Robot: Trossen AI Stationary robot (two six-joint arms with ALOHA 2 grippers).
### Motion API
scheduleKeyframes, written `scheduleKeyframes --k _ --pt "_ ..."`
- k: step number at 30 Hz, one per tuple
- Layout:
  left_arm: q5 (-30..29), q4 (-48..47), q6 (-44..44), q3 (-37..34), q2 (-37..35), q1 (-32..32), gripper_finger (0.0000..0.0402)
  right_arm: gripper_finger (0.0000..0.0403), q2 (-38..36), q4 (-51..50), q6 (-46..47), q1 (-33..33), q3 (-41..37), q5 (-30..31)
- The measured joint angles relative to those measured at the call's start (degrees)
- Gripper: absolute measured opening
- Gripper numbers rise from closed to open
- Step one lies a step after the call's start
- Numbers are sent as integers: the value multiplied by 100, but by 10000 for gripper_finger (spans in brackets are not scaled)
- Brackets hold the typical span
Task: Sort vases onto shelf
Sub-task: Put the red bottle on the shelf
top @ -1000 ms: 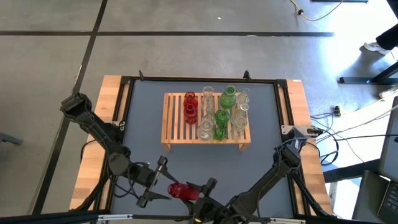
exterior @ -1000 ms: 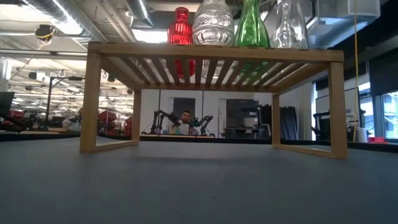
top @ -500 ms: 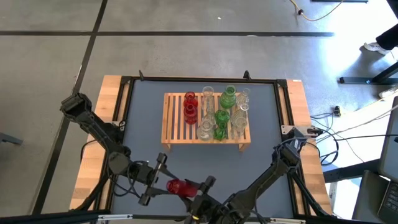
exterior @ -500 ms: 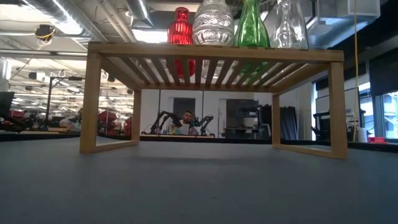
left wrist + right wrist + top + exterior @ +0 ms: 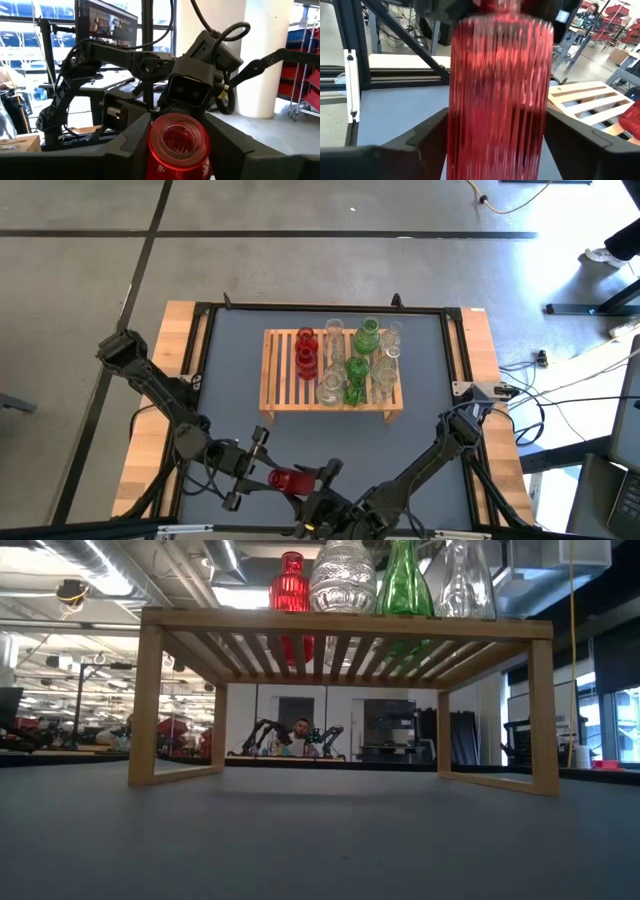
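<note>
A ribbed red glass vase (image 5: 284,479) hangs level in the air over the table's near edge, between my two grippers. My right gripper (image 5: 322,477) has opened around it from the right. My left gripper (image 5: 256,471) is partly closed, its fingers standing on either side of the vase's mouth end (image 5: 177,141); I cannot tell whether they touch. The wooden shelf (image 5: 280,370) stands mid-table on short legs. Red vases (image 5: 306,350), green ones (image 5: 362,350) and clear ones (image 5: 330,385) stand upright on its slats. They also show in the low view: red vase (image 5: 291,585), shelf (image 5: 200,620). My right gripper has the red vase's ribbed body (image 5: 500,125) between its two open fingers (image 5: 427,137), one on each side. The fingers come level from the table's right and lie along the vase. The vase is lifted clear and lies level, its mouth pointing toward my left gripper.
The table's raised black frame (image 5: 200,330) runs round the grey mat (image 5: 230,380). Bare mat lies left, right and in front of the shelf. The shelf's left slats beside the red vases hold nothing. Beyond the table, a person sits at a far desk (image 5: 298,735).
My right gripper has carried the red vase a little toward the table's left and far side, bringing its mouth end deeper between my left gripper's fingers. My left gripper has stayed about in place. The shelf and its vases have stayed still.
</note>
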Motion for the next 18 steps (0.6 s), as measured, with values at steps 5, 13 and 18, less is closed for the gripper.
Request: scheduleKeyframes --k 5,13,18 --pt "-9 -129 -34 -5 1 86 150 294 -2 -199 -41 9 39 7" --pt "-594 -1635 -251 313 -440 383 152 296 -624 -1475 293 646 50 422" --pt "-618 -3602 -466 1166 -629 952 152 296 -893 -3060 1894 1027 40 247"
